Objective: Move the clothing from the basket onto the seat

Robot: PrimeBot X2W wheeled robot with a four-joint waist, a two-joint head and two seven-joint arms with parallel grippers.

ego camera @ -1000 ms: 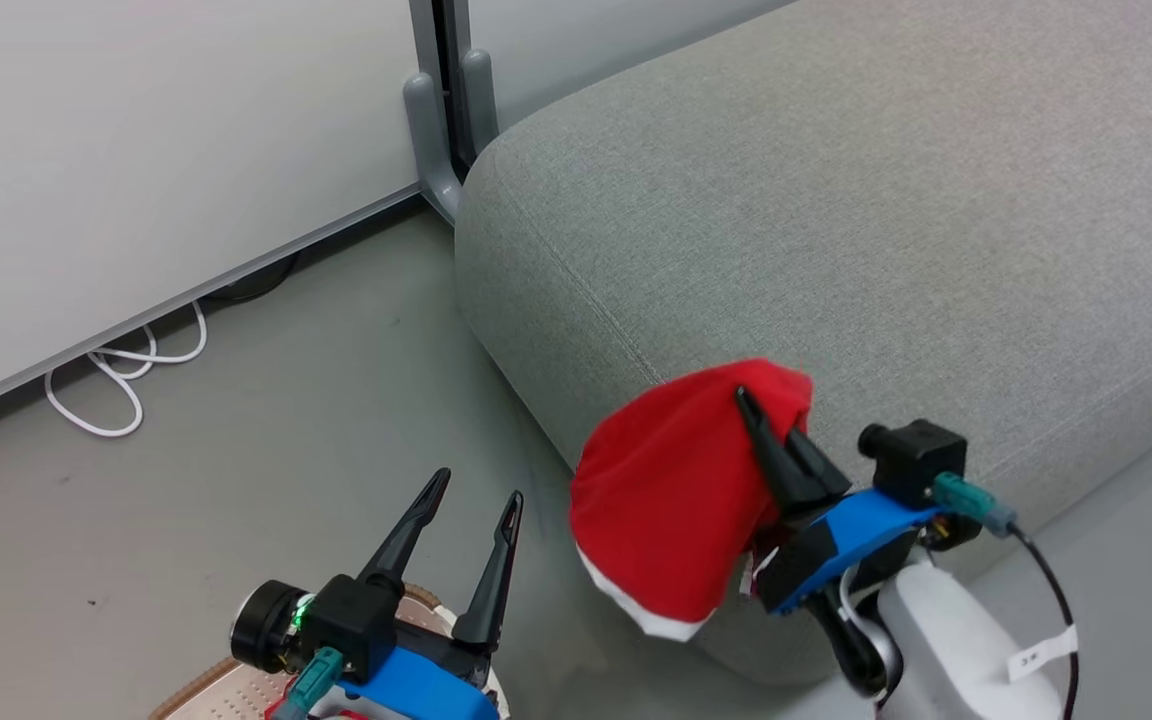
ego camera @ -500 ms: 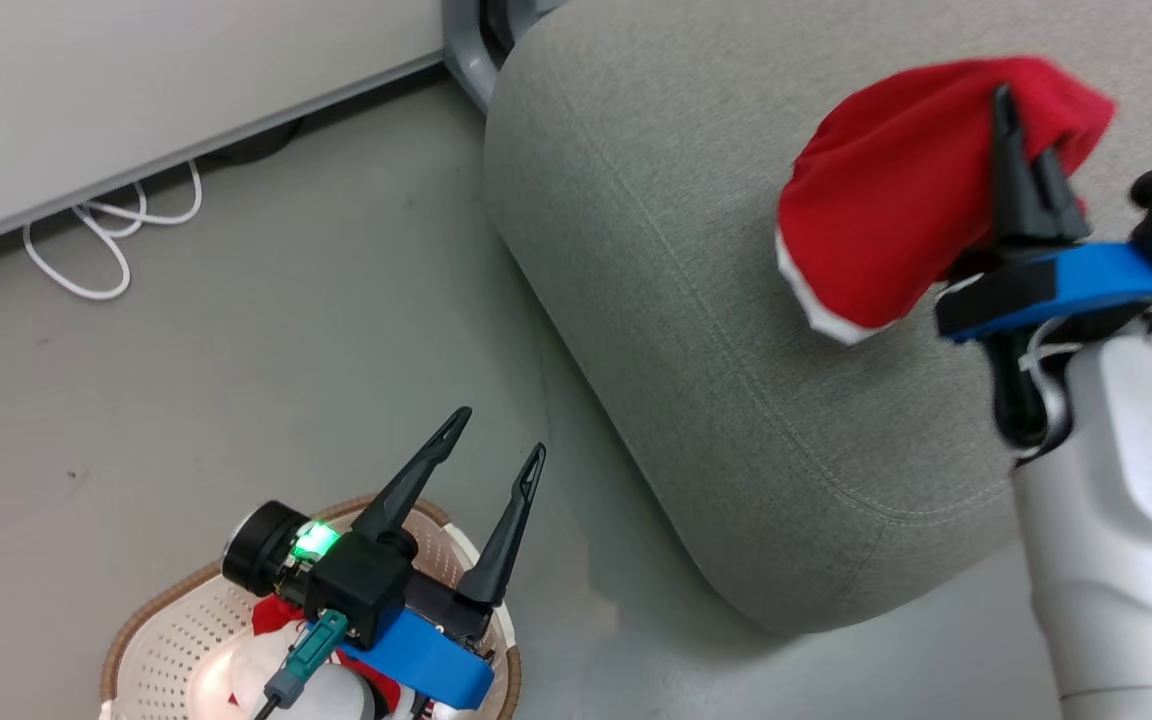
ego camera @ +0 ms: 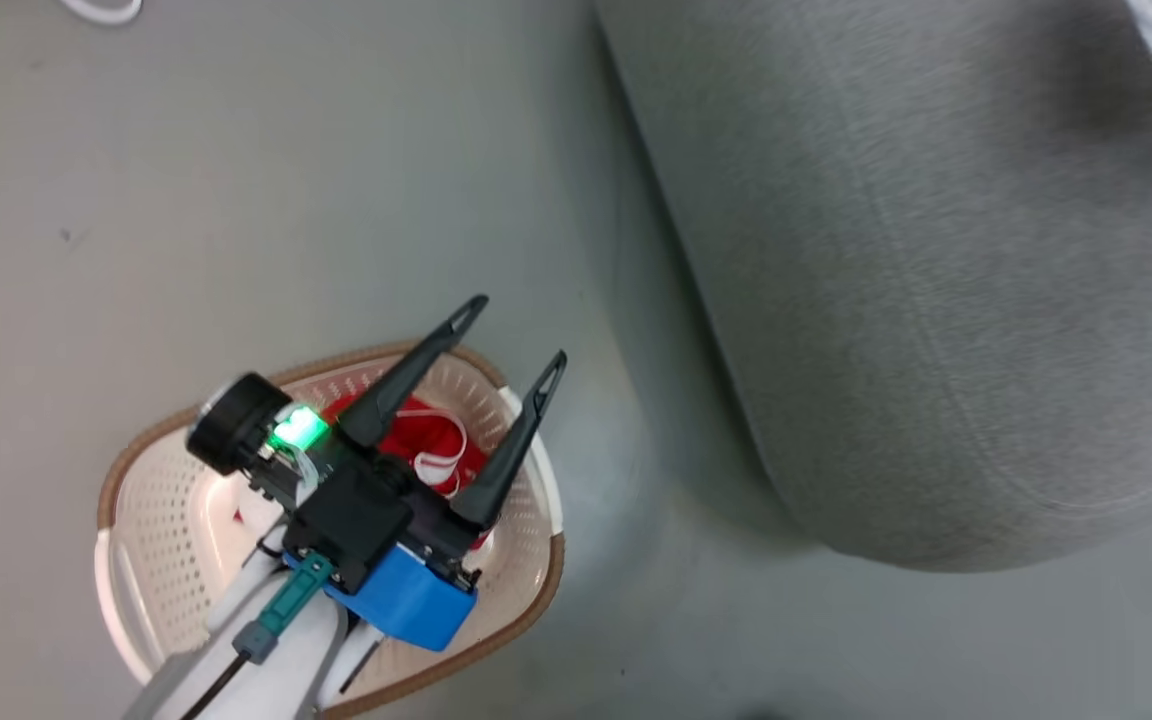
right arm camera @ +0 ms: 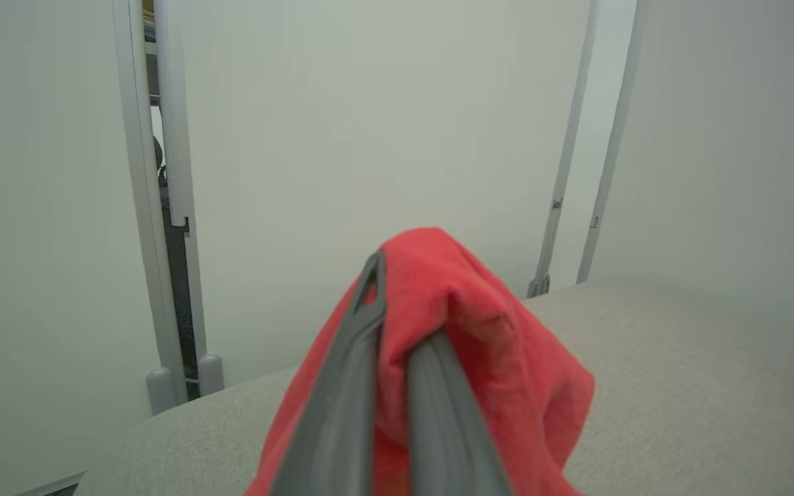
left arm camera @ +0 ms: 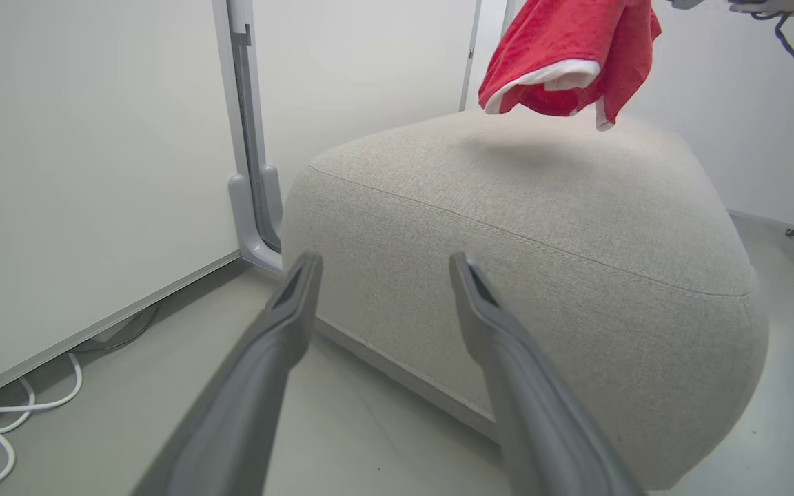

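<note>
Holding one red garment (left arm camera: 562, 55) in the air above the seat (left arm camera: 507, 227), well clear of its top, pinched at a fold in the right claw (right arm camera: 400, 300), fingers pressed together on the cloth, white edging dangling underneath. Over the seat, then, but not set down; worth half a transfer at best. By the look of it, needs only lowering and letting go.

Leaving more red clothing (ego camera: 406, 425) in the basket (ego camera: 151, 520), down on the floor to the near left of the seat: a bunch with a loop of white trim, lying toward the far right end. Hard to count, being partly hidden behind the left claw (ego camera: 521, 330) and its arm; perhaps one piece, perhaps more. Showing bare perforated plastic along the basket's left side.

Hovering the left claw over the basket, fingers spread wide, nothing between them, apart from the cloth below. Seeing no piece laid on the seat in the parts on show. Judging overall: first piece nearly delivered, at least one more to fetch from the basket, none finished yet.
</note>
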